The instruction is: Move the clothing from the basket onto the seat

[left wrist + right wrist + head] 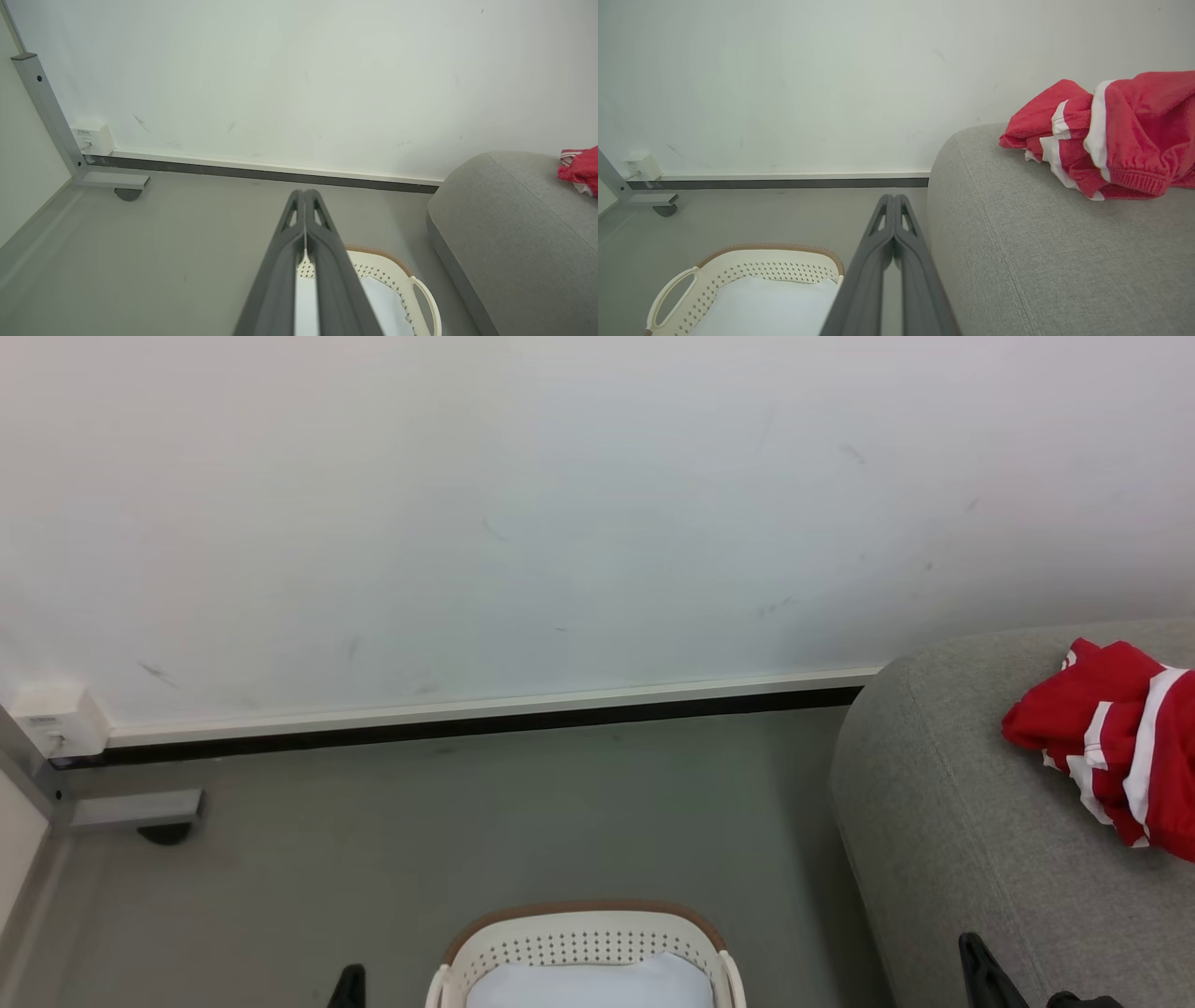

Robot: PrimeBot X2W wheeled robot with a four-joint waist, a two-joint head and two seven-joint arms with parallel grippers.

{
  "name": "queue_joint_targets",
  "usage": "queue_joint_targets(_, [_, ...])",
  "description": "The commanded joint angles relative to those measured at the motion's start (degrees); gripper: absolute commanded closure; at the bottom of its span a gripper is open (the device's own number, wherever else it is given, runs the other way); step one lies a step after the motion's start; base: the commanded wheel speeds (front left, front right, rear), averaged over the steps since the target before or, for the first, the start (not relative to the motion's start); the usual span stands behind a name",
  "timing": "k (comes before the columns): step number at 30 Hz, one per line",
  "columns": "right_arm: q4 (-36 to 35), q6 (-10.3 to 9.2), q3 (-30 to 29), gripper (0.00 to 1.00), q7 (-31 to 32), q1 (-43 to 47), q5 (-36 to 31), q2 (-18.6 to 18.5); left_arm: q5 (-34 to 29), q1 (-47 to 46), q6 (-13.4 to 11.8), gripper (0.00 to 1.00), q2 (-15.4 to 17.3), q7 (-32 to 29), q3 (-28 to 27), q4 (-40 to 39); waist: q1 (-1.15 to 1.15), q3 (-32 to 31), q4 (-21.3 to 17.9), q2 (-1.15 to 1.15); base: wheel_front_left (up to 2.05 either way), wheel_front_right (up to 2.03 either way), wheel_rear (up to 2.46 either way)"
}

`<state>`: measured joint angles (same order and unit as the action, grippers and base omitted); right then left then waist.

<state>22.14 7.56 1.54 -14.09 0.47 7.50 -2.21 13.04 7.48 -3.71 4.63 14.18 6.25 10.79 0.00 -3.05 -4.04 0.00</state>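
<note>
The clothing (1111, 747) lies bunched on the seat (943, 821) at three o'clock. The basket (579, 943) at six shows a white liner (588, 985). The left end effector (304, 192) and right end effector (893, 198) are pinched together, empty. Best to pull back without snagging fabric.

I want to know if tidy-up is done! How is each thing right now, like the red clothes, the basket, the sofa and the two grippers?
red clothing: crumpled in a heap, lying on the sofa.
laundry basket: upright on the floor, white liner sheet inside.
sofa: carries the red clothing.
left gripper: shut, holding nothing.
right gripper: shut, holding nothing.
</note>
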Motion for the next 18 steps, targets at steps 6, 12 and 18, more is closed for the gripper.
queue_joint_targets(6, [-1.68, -0.01, -0.99, 1.00, 1.92, -1.44, 8.66, -0.34, 8.26, -2.07, 1.13, 1.00, 0.10, -1.95, -1.57, -0.38, 0.00, 0.17, 0.21, 0.00, 0.00, 0.00, 0.00])
queue_joint_targets(12, [-2.38, -0.02, -1.51, 1.00, 3.45, -1.86, 15.23, -0.39, 14.38, -3.09, 2.00, 1.00, -0.06, -3.55, -2.52, -0.12, 0.00, 0.33, 0.41, 0.00, 0.00, 0.00, 0.00])
queue_joint_targets(18, [-2.96, -0.02, -2.05, 1.00, 4.91, -2.34, 21.32, -0.43, 20.08, -4.05, 2.81, 1.00, -0.20, -5.02, -3.41, 0.14, 0.00, 0.49, 0.61, 0.00, 0.00, 0.00, 0.00])
